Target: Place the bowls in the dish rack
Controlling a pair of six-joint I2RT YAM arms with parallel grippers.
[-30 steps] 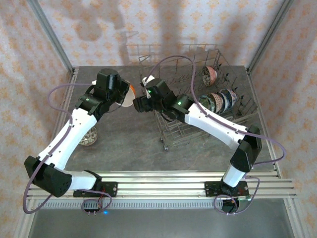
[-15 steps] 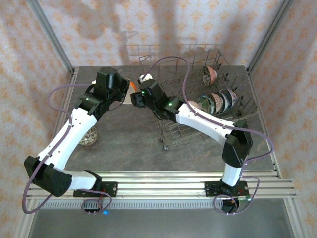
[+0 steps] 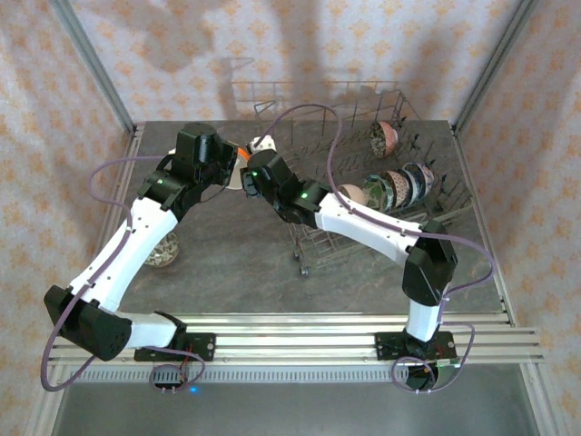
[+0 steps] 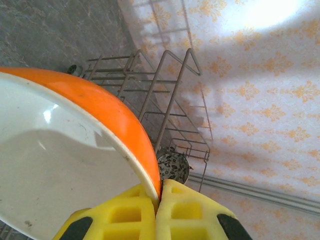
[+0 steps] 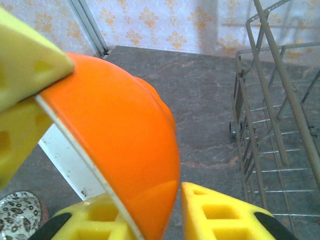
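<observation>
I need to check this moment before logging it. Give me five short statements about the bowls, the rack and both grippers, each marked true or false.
1. The left gripper is shut on the orange bowl's rim. True.
2. The orange bowl sits in the dish rack. False: it is held in the air beside the rack.
3. Several patterned bowls stand on edge in the rack. True.
4. The right gripper hangs over the rack, away from the orange bowl. False: its fingers straddle that bowl's rim.
5. No bowl lies on the table. False: a speckled bowl sits on the table beside the left arm.
</observation>
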